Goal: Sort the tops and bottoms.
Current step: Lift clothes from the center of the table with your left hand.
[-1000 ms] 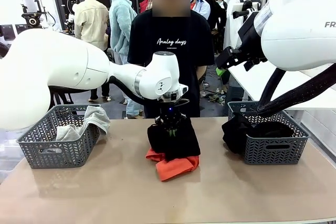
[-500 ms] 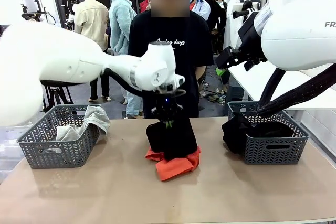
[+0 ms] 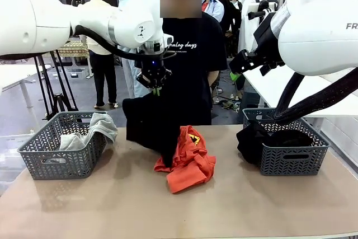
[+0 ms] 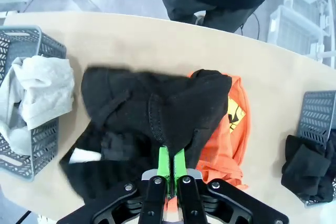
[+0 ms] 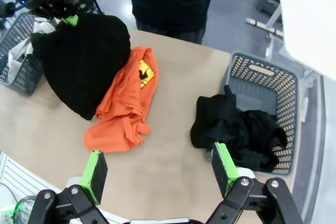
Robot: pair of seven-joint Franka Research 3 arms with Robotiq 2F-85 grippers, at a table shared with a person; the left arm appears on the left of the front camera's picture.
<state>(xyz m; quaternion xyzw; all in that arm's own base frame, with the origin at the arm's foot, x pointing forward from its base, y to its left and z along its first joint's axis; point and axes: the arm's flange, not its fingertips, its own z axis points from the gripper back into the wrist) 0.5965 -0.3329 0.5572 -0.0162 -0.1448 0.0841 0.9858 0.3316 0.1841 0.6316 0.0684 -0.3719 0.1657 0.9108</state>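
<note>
Front view: left end effector [image 3: 155, 85], upper centre, pinches one black garment [image 3: 146, 127] hanging against one orange top [image 3: 189, 165] on the worktop [image 3: 112, 205]. Two baskets: left basket [image 3: 56, 166] holds one grey top [image 3: 102, 125], right basket [image 3: 292, 162] one black cloth [image 3: 250, 141]. Right end effector [image 5: 159, 163] spread.

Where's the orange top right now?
In the front view the orange top lies mid-table between the left basket and right basket. The black garment hanging from the left claw overlaps its left edge.
</note>
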